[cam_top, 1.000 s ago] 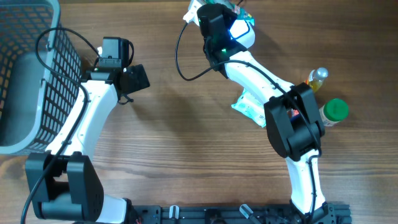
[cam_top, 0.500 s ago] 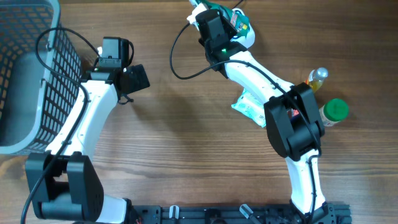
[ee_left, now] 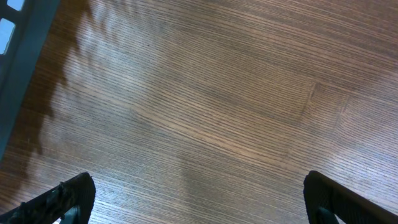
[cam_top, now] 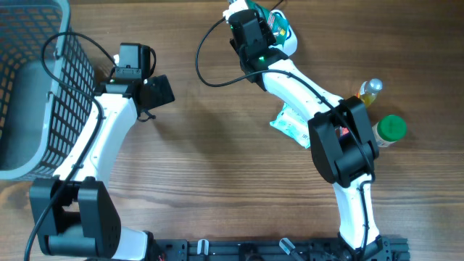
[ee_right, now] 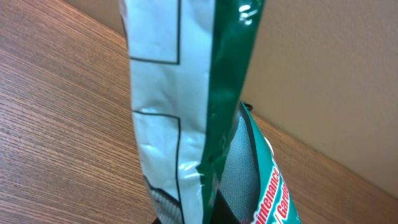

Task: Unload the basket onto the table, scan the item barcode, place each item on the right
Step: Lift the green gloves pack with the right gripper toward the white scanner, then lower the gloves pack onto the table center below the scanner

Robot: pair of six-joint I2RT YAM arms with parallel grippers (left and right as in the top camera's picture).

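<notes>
- Wooden table (cam_top: 203,181) w/ a brown grain is filling the overhead view; a plain beige wall (ee_right: 323,74) is showing behind it in the right wrist cam.
- Grey mesh basket (cam_top: 29,87) is sitting at the far left edge, just beside the left arm.
- Left gripper (cam_top: 154,91) is hovering over bare wood near the basket. Its fingers (ee_left: 68,196) are standing wide apart at the bottom corners of the left wrist view, w/ nothing btwn them.
- Right gripper (cam_top: 250,18) is reaching to the far edge of the table, top centre, and is clamped on a green-and-white pouch (cam_top: 279,27).
- Pouch is hanging off the table in that grip. In the right wrist cam it (ee_right: 186,124) is showing nearly edge-on and upright: crinkled silver-white panel w/ black outlined boxes on the left, glossy green band on the right.
- Red lettering is showing low on the pouch's green side, too cropped to read.
- Black cable (cam_top: 206,69) is looping from the right wrist out over the wood.
- Flat packet (cam_top: 288,125), white w/ green print, is lying on the table, partly under the right arm's forearm.
- Bottle w/ yellow cap (cam_top: 370,90) and green-capped bottle (cam_top: 390,130) are resting near each other at the right edge, well apart from the pouch.
</notes>
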